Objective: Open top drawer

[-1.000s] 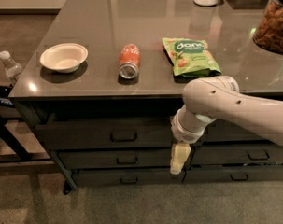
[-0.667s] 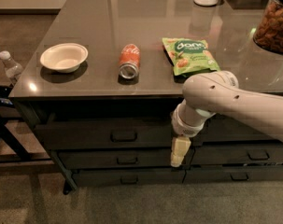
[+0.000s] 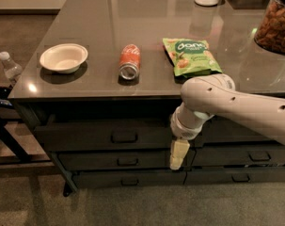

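The top drawer (image 3: 85,135) is the tall dark grey drawer front just under the countertop on the left, with a small loop handle (image 3: 124,137) at its centre. It looks shut. My gripper (image 3: 178,155) hangs from the white arm, pointing down in front of the drawers, to the right of the handle and slightly below it, over the seam between the two drawer stacks. It does not touch the handle.
Shallower drawers (image 3: 127,161) lie below, and a narrower stack (image 3: 255,155) is at the right. On the countertop (image 3: 109,18) are a white bowl (image 3: 63,57), a red can (image 3: 129,61) on its side, a green snack bag (image 3: 191,55) and a jar (image 3: 275,22). A bottle (image 3: 10,66) stands at far left.
The gripper and arm have shifted a little along the drawer fronts. The drawers have not moved.
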`<state>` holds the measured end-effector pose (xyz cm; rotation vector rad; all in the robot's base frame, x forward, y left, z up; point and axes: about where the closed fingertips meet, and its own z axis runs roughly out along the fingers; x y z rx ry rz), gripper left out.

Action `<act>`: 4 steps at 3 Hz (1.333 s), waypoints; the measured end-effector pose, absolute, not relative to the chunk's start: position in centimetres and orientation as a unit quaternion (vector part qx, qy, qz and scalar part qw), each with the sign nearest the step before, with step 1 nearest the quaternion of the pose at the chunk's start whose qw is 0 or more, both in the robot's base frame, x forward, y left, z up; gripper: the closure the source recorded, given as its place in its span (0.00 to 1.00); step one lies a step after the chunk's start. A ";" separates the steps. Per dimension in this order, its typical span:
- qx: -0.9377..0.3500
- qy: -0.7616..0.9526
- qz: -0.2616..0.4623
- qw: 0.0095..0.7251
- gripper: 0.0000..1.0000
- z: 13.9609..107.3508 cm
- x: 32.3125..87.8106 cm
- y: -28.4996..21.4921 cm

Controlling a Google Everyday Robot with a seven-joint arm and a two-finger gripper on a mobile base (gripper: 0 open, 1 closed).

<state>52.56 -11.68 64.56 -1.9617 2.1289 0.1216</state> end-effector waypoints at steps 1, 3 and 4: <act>-0.676 0.727 0.052 0.113 0.00 63.1 52.6 -11.2; -0.676 0.728 0.064 0.099 0.00 63.0 51.3 -11.1; -0.665 0.739 0.072 0.085 0.00 63.5 48.8 -12.4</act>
